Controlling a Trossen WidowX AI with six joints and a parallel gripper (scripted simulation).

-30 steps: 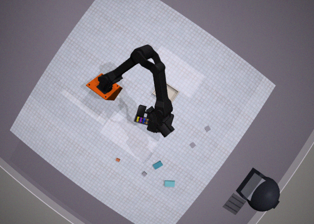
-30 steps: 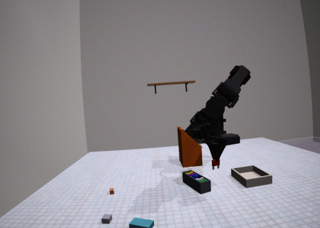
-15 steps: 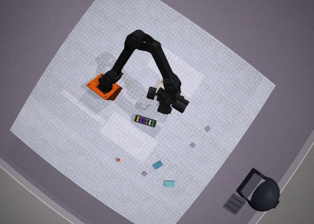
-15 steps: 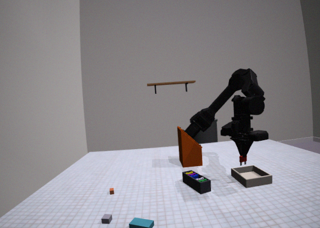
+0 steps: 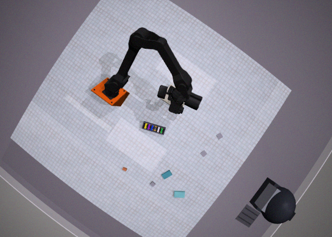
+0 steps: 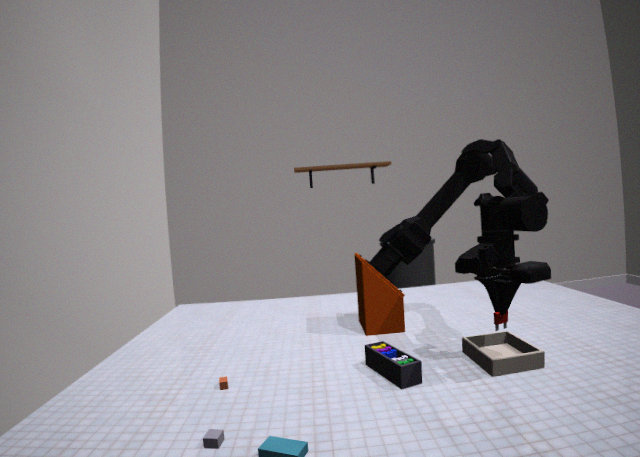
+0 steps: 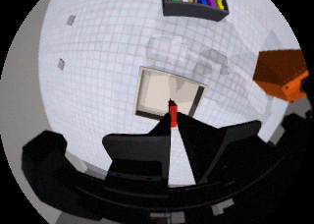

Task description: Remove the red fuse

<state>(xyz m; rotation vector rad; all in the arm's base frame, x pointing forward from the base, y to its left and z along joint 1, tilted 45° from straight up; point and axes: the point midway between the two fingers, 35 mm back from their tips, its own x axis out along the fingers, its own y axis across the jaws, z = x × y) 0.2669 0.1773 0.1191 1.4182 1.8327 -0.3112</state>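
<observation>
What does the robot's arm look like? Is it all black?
Almost. The arm is matte black all over, made of chunky, boxy links. Its base is a bright orange wedge-shaped mount. The gripper narrows to a thin black point. No cables or markings show.
</observation>
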